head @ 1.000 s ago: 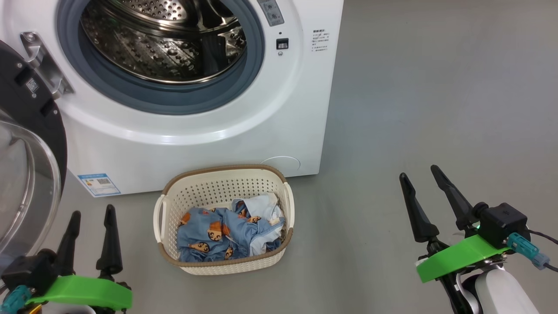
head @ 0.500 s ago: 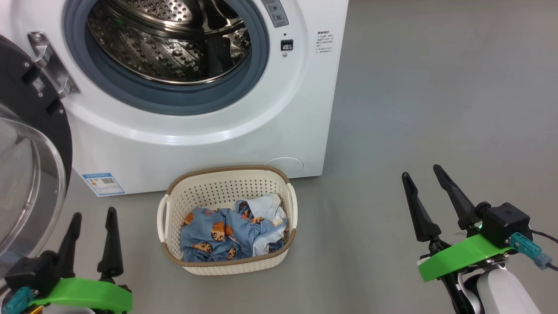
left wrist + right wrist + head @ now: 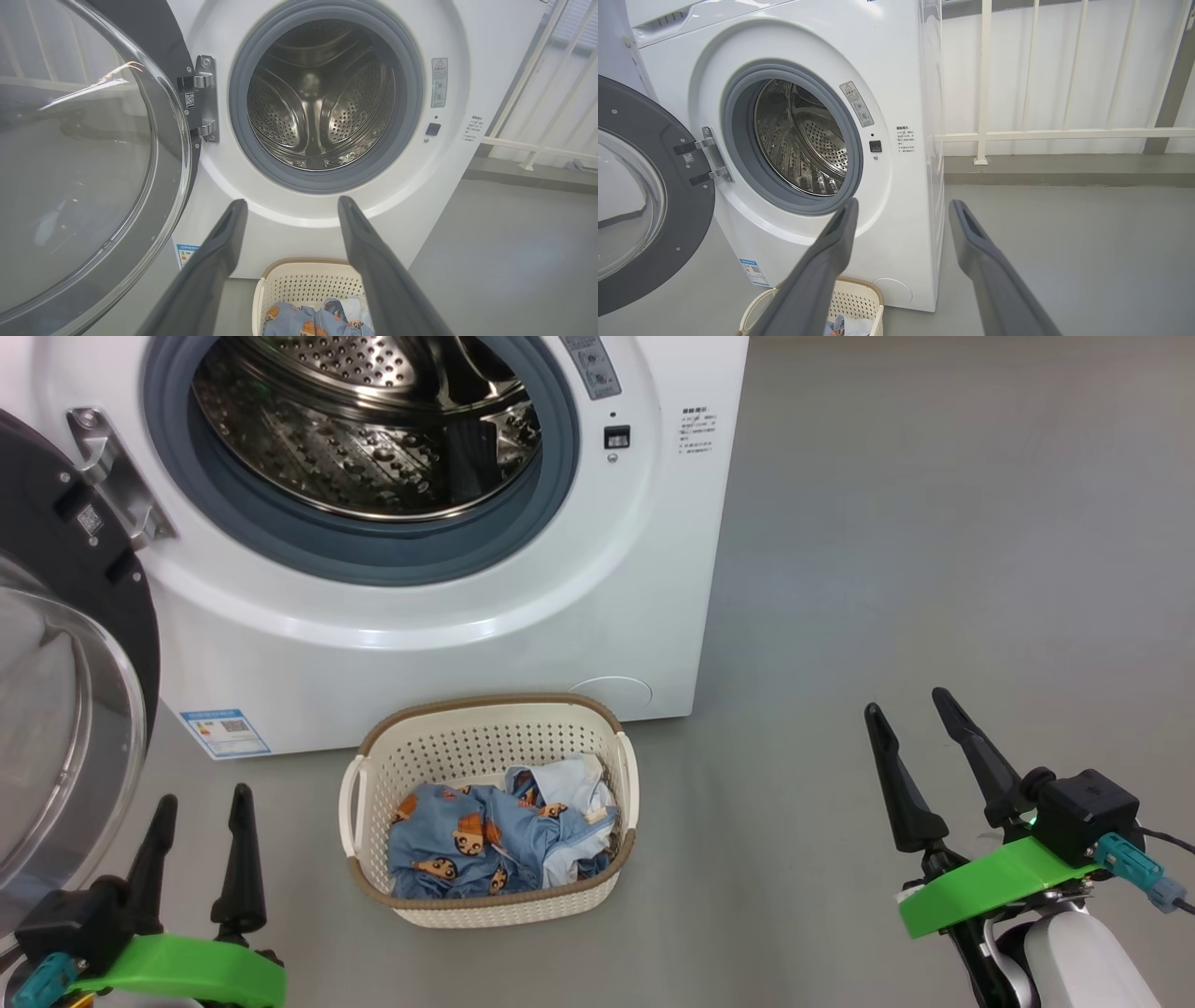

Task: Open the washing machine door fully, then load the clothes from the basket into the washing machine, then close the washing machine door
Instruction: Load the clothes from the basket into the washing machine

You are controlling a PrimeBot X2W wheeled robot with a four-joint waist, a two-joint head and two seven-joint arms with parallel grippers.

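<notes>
Door: the washing machine door (image 3: 65,709) is a big round black ring around a bulging clear glass centre. It stands swung wide on its metal hinge (image 3: 117,476) at the machine's left side.
Machine: the washing machine (image 3: 448,644) is a white front-loader. A grey rubber ring (image 3: 373,555) frames its perforated steel drum (image 3: 373,420), and a blue label (image 3: 224,733) sits at the lower left corner of the front.
Basket: the basket (image 3: 485,737) is cream and perforated, with a brown rim and two side handles. It stands on the floor (image 3: 887,523) just beside the machine's foot, below the round opening.
Clothes: the clothes (image 3: 485,845) are a light blue bundle printed with orange-brown bears, with pale cloth toward the back right. They lie low in the basket, under its rim.
Open room: bare grey floor spreads right of the machine and basket, back to a white railing (image 3: 1064,134). On the left, the door's glass bulges in close.
Left jaws: spread wide and gripping nothing, with the fingers pointing toward the machine. They are left of the basket, near the door glass.
Right jaws: spread wide and gripping nothing, with the fingers leaning a little left. They are over open floor well right of the basket.
</notes>
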